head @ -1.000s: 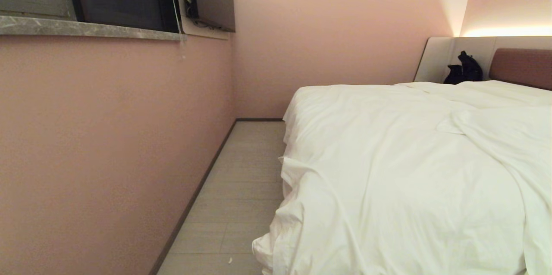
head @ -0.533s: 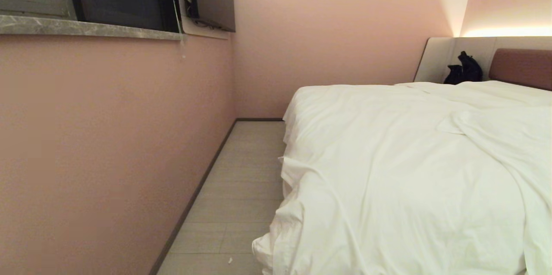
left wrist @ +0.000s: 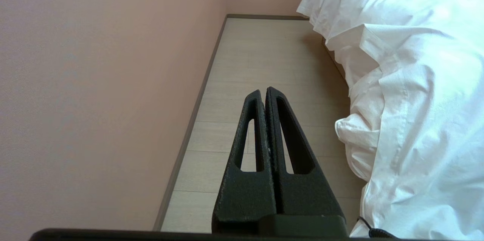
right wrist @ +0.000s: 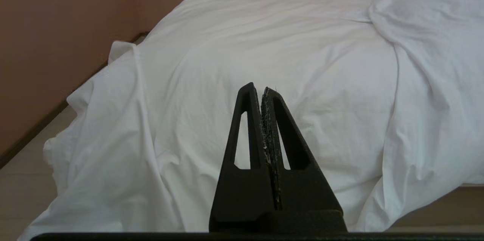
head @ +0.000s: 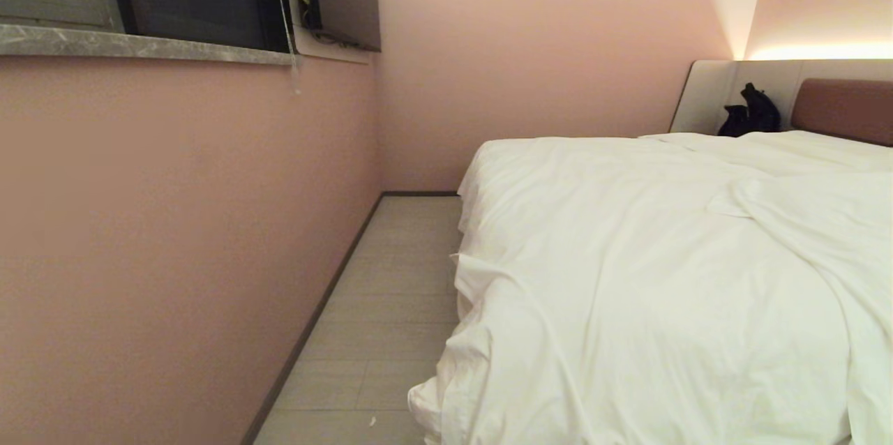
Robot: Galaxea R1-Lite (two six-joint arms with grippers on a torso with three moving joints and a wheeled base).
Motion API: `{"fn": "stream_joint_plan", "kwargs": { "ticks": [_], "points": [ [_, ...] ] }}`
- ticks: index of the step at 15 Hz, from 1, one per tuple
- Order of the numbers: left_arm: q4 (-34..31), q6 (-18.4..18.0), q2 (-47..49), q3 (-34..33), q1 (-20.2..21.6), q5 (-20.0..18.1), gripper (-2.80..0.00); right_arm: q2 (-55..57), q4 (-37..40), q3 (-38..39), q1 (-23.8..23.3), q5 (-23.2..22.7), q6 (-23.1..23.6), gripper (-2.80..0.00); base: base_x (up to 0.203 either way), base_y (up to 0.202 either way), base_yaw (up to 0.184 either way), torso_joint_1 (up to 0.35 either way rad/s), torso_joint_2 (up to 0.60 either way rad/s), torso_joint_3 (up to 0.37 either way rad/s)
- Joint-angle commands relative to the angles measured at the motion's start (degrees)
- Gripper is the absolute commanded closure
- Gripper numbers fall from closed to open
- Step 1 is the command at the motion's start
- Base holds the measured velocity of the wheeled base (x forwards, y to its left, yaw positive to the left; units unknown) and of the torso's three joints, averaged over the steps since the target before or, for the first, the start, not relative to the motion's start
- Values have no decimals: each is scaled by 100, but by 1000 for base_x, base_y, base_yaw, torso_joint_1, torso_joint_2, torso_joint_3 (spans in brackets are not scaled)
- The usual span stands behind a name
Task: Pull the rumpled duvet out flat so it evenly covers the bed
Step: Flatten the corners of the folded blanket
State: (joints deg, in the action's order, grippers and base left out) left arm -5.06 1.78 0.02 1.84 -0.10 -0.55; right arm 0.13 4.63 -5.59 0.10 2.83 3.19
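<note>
White cotton fills the right half of the head view: the duvet (head: 649, 277) lies across the bed (head: 844, 110), its long axis running from the near foot end away toward the reddish-brown headboard, where a black bag (head: 752, 111) sits at the far corner. It looks mostly spread, yet a thick fold (head: 788, 215) crosses the robot's right part diagonally, and the near left corner (head: 436, 400) spills in a bunched heap toward the pale floor (head: 377, 319) of the aisle beside the pink wall (head: 174, 236). Neither arm shows in the head view. The right gripper (right wrist: 262, 91) is clenched with nothing between its fingers and points straight at the duvet's foot end, which lies directly ahead of the jaws and apart from them. The left gripper (left wrist: 263, 93) is likewise clenched and empty, aimed along the aisle, with the hanging duvet edge (left wrist: 359, 139) off to its right side. The right arm seems better placed for the diagonal fold and the left for the drooping corner; either would need to release its fingers first.
</note>
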Motion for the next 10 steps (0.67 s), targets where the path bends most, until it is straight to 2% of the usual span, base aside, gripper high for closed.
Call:
{"fn": "stream_joint_plan", "kwargs": {
  "ticks": [1,4,7,10],
  "points": [
    [-4,-2,-2,0,1,2,0,-13,-550,360,-1,-58,25,0,0,0,0,0,0,0],
    [-4,-2,-2,0,1,2,0,-13,-507,551,-1,-327,76,0,0,0,0,0,0,0],
    [-4,7,-2,0,1,2,0,-13,-498,551,-1,-336,67,0,0,0,0,0,0,0],
    [4,6,-2,0,1,2,0,-13,-502,551,-1,-305,-184,0,0,0,0,0,0,0]
  ]
}}
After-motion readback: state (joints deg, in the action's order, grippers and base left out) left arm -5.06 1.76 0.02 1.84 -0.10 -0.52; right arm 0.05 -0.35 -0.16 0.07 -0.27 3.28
